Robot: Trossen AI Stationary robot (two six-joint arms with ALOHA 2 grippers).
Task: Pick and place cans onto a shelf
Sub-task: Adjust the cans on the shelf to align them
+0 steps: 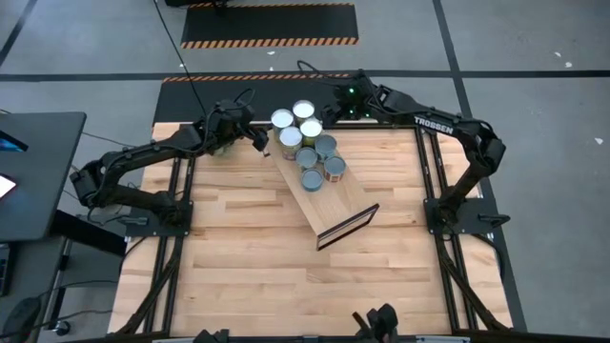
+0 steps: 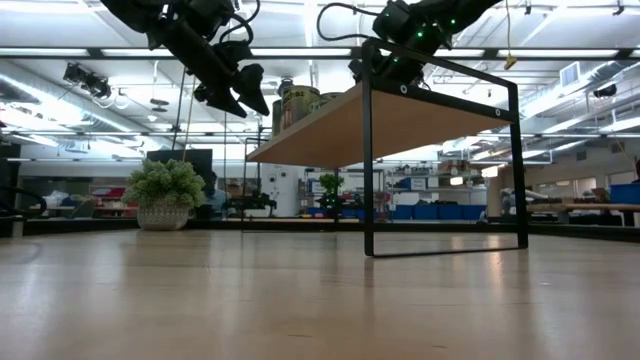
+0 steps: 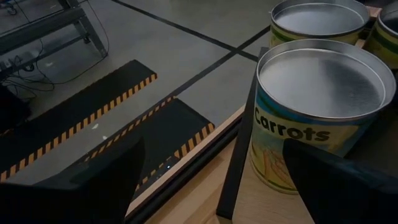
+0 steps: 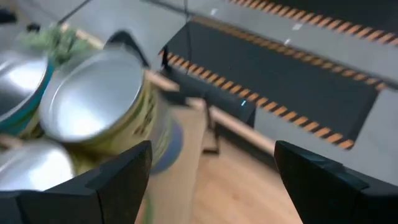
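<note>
left gripper (image 1: pixel 259 141) raised, fingers apart, right gripper (image 1: pixel 335 107) raised, fingers apart

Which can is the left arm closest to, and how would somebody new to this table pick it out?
Start at the shelf, the slanted light-wood board mid-table, and follow it to the cluster of cans at its far end. On that cluster's left edge, nearest the left gripper, stands the can. Its yellow label reads Carrots, and it sits at the board's edge.
</note>
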